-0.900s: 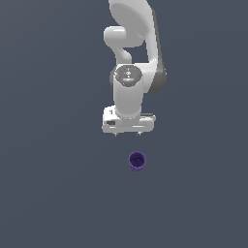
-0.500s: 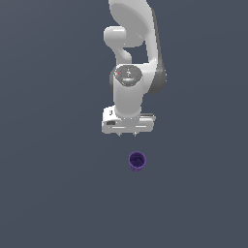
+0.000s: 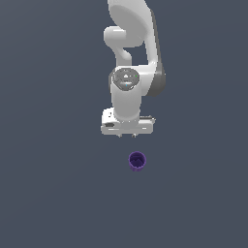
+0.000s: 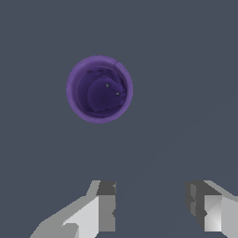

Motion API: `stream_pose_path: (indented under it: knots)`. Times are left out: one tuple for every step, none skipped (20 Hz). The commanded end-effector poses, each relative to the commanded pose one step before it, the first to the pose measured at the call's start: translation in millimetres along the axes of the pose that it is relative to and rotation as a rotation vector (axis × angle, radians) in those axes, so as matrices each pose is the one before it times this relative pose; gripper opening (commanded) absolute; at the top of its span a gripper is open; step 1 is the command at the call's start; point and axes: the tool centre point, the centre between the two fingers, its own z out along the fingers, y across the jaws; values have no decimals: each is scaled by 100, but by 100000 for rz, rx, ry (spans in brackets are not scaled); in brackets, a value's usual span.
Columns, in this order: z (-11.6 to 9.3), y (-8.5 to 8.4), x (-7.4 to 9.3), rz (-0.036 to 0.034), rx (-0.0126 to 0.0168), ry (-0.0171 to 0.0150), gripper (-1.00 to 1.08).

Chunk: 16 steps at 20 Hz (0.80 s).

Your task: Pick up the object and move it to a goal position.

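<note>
The object [image 3: 137, 161] is a small dark purple cup standing upright on the grey floor, hollow top facing up. In the wrist view the object [image 4: 99, 89] shows as a purple ring with a dark inside. My white gripper [image 3: 127, 135] hangs above the floor, just behind the cup in the exterior view and a little toward that view's left. Its fingers [image 4: 104, 204] stand apart with only bare floor between them. The gripper [image 4: 151, 204] is open and holds nothing; the cup lies outside the gap, apart from both fingers.
A plain dark grey floor [image 3: 58, 193] spreads all around. The white arm [image 3: 133, 58] rises behind the gripper. No other objects or markers show.
The arm and gripper have hardly moved. The cup stays in the same spot.
</note>
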Motion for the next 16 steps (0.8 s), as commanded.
stream_pose_path:
  knots:
    - [266,101,275,3208,1308,-1507,28]
    - [129,36,146,1645,692,-781,28]
    - [140,34,161,1804,769,-868,28]
    - [151,31,175,1960,846,-957,28]
    - [162,28,189,2115,926,-1049,28]
    - [172,23,202,2264,1007,-1144,28]
    - [181,17,215,2411,1089,-1242,28]
    - [190,9,227,2551,1171,-1344,28]
    - [197,0,238,2686,1255,-1449,28]
    - [203,-11,248,2815,1338,-1558,28]
    - [209,-23,257,2938,1422,-1672,28]
    - [210,-35,262,3019,1489,-1770,28]
    - [203,-46,257,2985,1499,-1806,28]
    - [196,-56,250,2941,1502,-1836,28]
    - [188,-65,243,2896,1504,-1867,28]
    - [179,-73,236,2850,1504,-1898,28]
